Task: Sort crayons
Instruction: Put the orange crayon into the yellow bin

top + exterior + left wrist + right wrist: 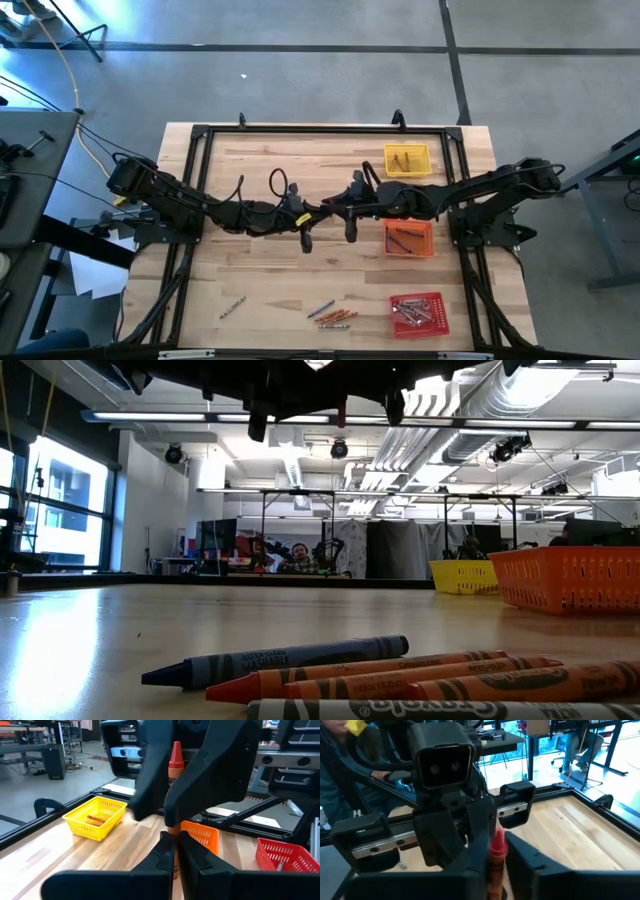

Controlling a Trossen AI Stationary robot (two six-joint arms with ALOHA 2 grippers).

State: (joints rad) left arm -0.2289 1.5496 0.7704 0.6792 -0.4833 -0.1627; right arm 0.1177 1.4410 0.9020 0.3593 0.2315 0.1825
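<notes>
One reddish-orange crayon (175, 762) stands upright in mid-air over the middle of the table, between my two grippers, which meet there fingertip to fingertip. My left gripper (175, 842) (312, 214) is shut on its lower end. My right gripper (498, 854) (342, 209) comes from the opposite side and is closing on it higher up. Several loose crayons (335, 316) lie near the front edge: a blue one (280, 660), orange ones (400, 676) and a grey one (450, 710). Another grey crayon (232, 308) lies apart to the left. My left gripper pinches the crayon's lower end (173, 831) between its two fingers, coming level from the table's left, across the stick. The crayon stands upright above the fingers, tip up, clear of the table. My right gripper has its two fingers (150, 780) on either side of the crayon's middle (498, 845), level from the table's right and across the stick. Those fingers hide the contact in the left wrist view. The tip sticks out above them.
Three mesh trays stand along the right side: yellow (407, 160) at the back with a few crayons, orange (409, 238) in the middle, red (417, 312) at the front with several crayons. The black frame rails (190, 200) border the table. A person sits beyond the table (340, 765).
</notes>
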